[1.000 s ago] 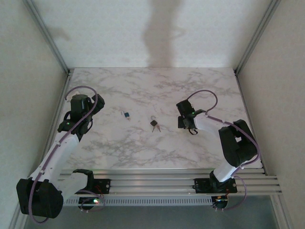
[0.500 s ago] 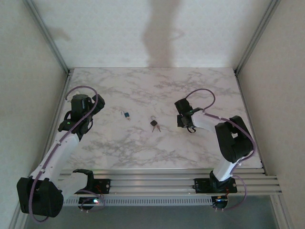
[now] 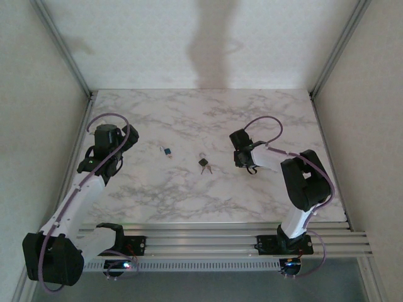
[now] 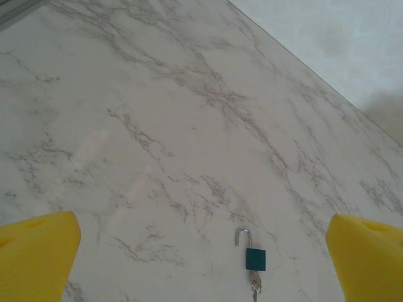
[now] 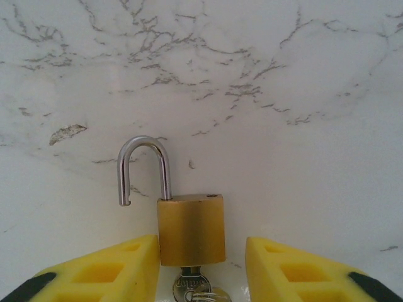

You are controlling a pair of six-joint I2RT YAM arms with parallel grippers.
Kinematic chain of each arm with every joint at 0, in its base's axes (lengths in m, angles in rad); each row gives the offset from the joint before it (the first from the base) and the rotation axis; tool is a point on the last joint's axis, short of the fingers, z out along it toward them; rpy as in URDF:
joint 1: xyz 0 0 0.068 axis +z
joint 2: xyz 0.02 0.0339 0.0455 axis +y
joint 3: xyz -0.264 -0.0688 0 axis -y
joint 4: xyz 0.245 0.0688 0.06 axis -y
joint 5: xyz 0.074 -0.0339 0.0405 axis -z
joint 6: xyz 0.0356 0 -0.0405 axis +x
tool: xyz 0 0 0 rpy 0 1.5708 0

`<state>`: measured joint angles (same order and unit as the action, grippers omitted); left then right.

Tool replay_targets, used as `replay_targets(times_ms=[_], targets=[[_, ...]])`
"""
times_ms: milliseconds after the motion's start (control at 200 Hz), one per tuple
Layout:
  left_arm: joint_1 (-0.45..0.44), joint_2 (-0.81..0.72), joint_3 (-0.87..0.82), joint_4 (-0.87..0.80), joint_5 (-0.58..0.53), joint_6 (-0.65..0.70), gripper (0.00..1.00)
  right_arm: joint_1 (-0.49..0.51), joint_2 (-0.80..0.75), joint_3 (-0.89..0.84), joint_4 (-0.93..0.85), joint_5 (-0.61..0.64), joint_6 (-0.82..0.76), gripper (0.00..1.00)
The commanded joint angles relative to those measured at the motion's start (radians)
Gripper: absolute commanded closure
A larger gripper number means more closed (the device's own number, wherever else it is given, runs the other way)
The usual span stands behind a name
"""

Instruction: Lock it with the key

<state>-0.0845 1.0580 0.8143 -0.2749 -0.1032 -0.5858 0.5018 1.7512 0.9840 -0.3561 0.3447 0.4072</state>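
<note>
Three small padlocks lie on the marble table (image 3: 189, 119). From above, the blue padlock (image 3: 166, 151) is a speck. The left wrist view makes out its raised shackle pointing to twelve o'clock and a small key (image 4: 254, 283) hanging at six o'clock. The left gripper (image 4: 201, 255) stands wide open, its yellow fingers (image 4: 38, 251) at that view's edges, well apart from the lock.

At four o'clock of the blue padlock, the overhead view has the black padlock (image 3: 203, 163), with the pale key (image 3: 209, 168) just beside its body at four o'clock; whether it sits in the keyhole I cannot tell.

At three o'clock of that is the right gripper (image 3: 247, 165). Its wrist view shows a brass padlock (image 5: 191, 229), its shackle swung open and a silver key (image 5: 192, 286) at six o'clock. The jaws straddle the brass body, part open: the nine o'clock finger just beside it, the three o'clock finger clear of it.
</note>
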Motion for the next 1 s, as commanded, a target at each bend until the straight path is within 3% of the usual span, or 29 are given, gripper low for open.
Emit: replay_targets(times_ms=[0,996], targets=[[-0.007,0.004,0.008,-0.023,-0.003,0.020,0.01,-0.003,0.022,0.023,-0.017,0.013,0.002,0.61],[-0.006,0.011,0.011,-0.033,-0.006,0.026,0.00,-0.019,0.042,0.031,-0.031,-0.039,0.009,0.74]])
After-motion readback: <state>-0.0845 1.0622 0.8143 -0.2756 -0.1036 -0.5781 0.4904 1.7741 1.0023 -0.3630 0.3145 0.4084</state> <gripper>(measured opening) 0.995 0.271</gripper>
